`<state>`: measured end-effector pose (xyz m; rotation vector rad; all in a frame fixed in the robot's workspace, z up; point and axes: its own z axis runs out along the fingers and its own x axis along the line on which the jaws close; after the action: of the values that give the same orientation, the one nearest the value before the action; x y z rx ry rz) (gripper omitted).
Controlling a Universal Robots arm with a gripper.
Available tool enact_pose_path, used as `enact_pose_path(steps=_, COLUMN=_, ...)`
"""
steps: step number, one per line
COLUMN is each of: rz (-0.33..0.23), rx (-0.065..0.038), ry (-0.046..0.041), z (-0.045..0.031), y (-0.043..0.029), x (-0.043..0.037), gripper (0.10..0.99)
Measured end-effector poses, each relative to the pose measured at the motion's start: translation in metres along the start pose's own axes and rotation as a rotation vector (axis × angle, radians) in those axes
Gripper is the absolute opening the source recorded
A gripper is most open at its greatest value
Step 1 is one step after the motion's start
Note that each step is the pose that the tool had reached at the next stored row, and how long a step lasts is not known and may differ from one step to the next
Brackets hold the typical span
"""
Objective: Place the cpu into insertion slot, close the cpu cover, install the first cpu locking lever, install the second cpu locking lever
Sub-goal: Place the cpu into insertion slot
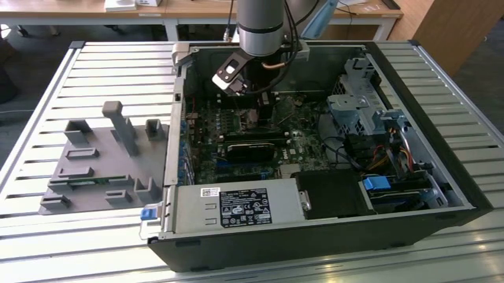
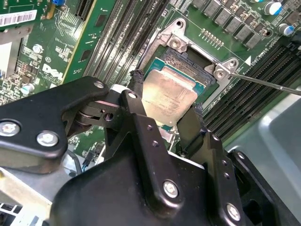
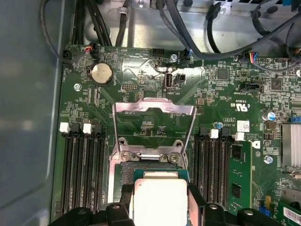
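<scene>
The arm reaches down into an open computer case (image 1: 378, 242) that lies on a table (image 1: 71, 247) made of pale slats. The gripper (image 1: 254, 112) is low inside the case, over the green board (image 3: 221, 99).

In both wrist views the gripper (image 2: 167, 99) is shut on the cpu (image 2: 169, 94). One black finger (image 2: 136, 87) is on one side of the chip and the other finger is on the far side. The cpu (image 3: 160, 195) is flat, with its shiny top facing up. It is right over the insertion slot (image 2: 187, 60). I cannot tell if it is all the way down in the slot or just above it.

The cpu cover (image 3: 154, 107) is open. It stands up past the slot, and you can see the board through its square hole. A thin metal rod (image 2: 268, 84) sticks out beside the slot.

Long black memory slots (image 3: 82, 174) run along both sides of the insertion slot, close to the fingers. A round battery (image 3: 101, 74) sits farther up the board, and black cables (image 3: 188, 40) hang over its far edge.

In the exterior view, a grey power box (image 1: 236, 206) sits at the near side of the case. A grey tray (image 1: 94, 171) with little posts lies on the table on the exterior view's left, well apart from the gripper.
</scene>
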<state>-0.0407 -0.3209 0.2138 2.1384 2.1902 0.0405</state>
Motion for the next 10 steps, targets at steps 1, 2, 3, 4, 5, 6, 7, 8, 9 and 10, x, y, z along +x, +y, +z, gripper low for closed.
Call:
enact_pose_path(steps=1, rz=0.0, rx=0.0, ry=-0.0003, z=0.0006, y=-0.0001, x=0.0001, gripper=0.541)
enact_pose_path(steps=2, rz=0.0, rx=0.0, ry=-0.0014, z=0.0009, y=-0.0001, x=0.0003, gripper=0.541)
enact_pose_path(steps=3, rz=0.0, rx=0.0, ry=-0.0024, z=0.0012, y=-0.0001, x=0.0005, gripper=0.541)
enact_pose_path(steps=4, rz=0.0, rx=0.0, ry=-0.0033, z=0.0014, y=-0.0001, x=0.0007, gripper=0.541)
enact_pose_path(steps=5, rz=0.0, rx=0.0, ry=-0.0039, z=0.0017, y=-0.0001, x=0.0009, gripper=0.541)
enact_pose_path(steps=6, rz=0.0, rx=0.0, ry=-0.0043, z=0.0019, y=-0.0001, x=0.0012, gripper=0.541)
enact_pose_path(steps=7, rz=0.0, rx=0.0, ry=-0.005, z=0.002, y=-0.0001, x=0.0015, gripper=0.541)
enact_pose_path(steps=8, rz=0.0, rx=0.0, ry=-0.0054, z=0.0021, y=-0.0001, x=0.0019, gripper=0.541)
enact_pose_path(steps=9, rz=0.0, rx=0.0, ry=-0.0059, z=0.0021, y=-0.0001, x=0.0023, gripper=0.541)
enact_pose_path(steps=10, rz=0.0, rx=0.0, ry=-0.0061, z=0.002, y=-0.0001, x=0.0025, gripper=0.541)
